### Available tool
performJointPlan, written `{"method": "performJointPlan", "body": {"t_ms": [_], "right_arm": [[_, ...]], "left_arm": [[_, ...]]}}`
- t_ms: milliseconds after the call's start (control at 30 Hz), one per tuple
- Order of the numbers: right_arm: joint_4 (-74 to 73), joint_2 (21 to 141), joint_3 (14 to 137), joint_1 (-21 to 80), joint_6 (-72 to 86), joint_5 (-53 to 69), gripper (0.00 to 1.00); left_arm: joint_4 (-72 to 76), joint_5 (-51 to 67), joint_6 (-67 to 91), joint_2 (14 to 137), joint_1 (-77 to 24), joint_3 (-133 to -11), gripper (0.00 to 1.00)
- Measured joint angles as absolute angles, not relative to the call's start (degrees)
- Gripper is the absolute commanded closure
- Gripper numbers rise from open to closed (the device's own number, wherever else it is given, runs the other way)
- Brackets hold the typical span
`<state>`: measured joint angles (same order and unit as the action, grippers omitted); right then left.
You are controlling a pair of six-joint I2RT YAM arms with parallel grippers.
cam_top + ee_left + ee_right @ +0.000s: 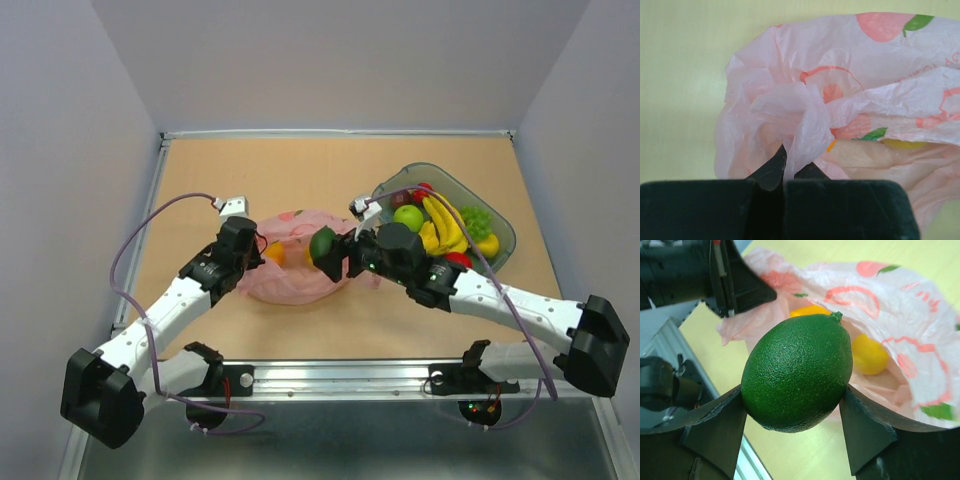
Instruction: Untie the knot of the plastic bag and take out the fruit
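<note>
A thin, crinkled, translucent pink plastic bag (290, 280), printed with red and green fruit shapes, lies slumped just left of the grey tray (445, 168), its mouth gaping. A pebbly green lime (797, 372) sits pinched in the right gripper (792, 395) over the bag's tray-side edge. A yellow fruit (869, 355) and an orange fruit (807, 310) lie inside the bag. A green apple (407, 217) and green grapes (476, 220) lie in the tray.
</note>
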<state>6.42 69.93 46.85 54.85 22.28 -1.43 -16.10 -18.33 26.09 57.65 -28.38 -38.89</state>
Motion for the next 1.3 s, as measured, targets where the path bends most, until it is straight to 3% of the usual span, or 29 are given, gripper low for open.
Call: {"method": "performJointPlan", "body": {"t_ms": [233, 367, 633, 900, 1000, 1033, 1100, 1133, 1200, 1300], "right_arm": [[-3.2, 69.06, 55.59, 53.54, 17.45, -15.29, 0.99], [-5.96, 69.04, 57.67, 45.91, 16.56, -19.44, 1.0], [-8.8, 76.01, 60.73, 27.73, 15.9, -17.93, 1.0], [-9.45, 92.27, 66.87, 21.67, 13.43, -10.7, 0.98], [-9.47, 96.9, 68.12, 21.26, 13.23, -8.56, 0.72], [-9.52, 97.97, 68.12, 21.21, 13.34, -8.34, 0.53], [-10.09, 99.11, 68.12, 21.06, 13.5, -8.32, 0.3], [-10.28, 99.18, 68.1, 21.06, 13.56, -8.32, 0.12], [-10.39, 98.91, 68.12, 21.06, 13.63, -8.34, 0.02], [-10.94, 97.91, 68.1, 20.99, 13.23, -8.25, 0.0]], "left_arm": [[-12.69, -14.31, 23.4, 54.5, -28.38, -37.23, 1.0], [-10.5, -11.07, 22.61, 48.23, -28.38, -33.04, 1.0], [-7.4, -8.56, 20.97, 43.55, -28.38, -31.31, 1.0], [-6.37, -8.1, 19.68, 48.21, -28.38, -31.31, 1.0], [-6.09, -7.86, 19.42, 48.31, -28.38, -31.31, 1.0], [-5.93, -7.75, 19.33, 48.31, -28.38, -31.31, 1.0], [-5.8, -7.73, 19.31, 48.29, -28.38, -31.31, 1.0], [-5.8, -7.73, 19.31, 48.27, -28.38, -31.31, 1.0], [-5.78, -7.73, 19.31, 48.23, -28.38, -31.31, 1.0], [-5.78, -7.73, 19.31, 48.23, -28.38, -31.31, 1.0]]}}
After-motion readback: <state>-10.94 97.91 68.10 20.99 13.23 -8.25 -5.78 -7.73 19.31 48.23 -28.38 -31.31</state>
